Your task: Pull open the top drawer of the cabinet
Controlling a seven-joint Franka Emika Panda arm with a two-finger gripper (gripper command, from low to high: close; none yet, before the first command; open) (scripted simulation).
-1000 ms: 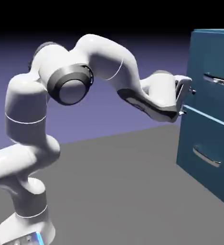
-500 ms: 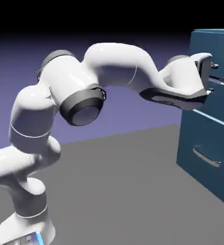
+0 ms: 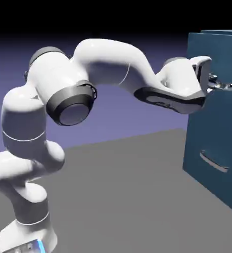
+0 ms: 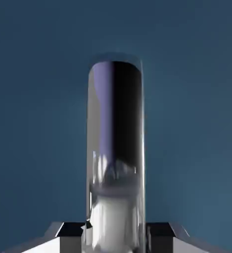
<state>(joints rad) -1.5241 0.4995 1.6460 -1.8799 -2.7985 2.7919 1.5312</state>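
Observation:
The teal-blue cabinet [image 3: 199,143] stands at the exterior view's right. Its top drawer [image 3: 221,54] juts out a little toward the left, past the front below it. My gripper [image 3: 214,82] is shut on the top drawer's silver bar handle [image 3: 225,87]. In the hand view the silver bar handle [image 4: 115,143] runs up the middle as a thick shiny bar against the drawer's blue front [image 4: 33,99]. The gripper [image 4: 115,236] pinches it, with grey fingertips [image 4: 70,231] pressed against both sides. The seam between the drawers is hidden behind the jutting top drawer front.
The lower drawer's silver handle [image 3: 214,163] sits on the flush front below my hand. Grey table [image 3: 122,197] spreads between the robot's base and the cabinet. My white arm [image 3: 113,64] arches across the picture's upper middle.
The hand moved right to the top handle, then its open jaws shut on the bar. The top drawer front has since shifted left, out of the cabinet, with the hand.

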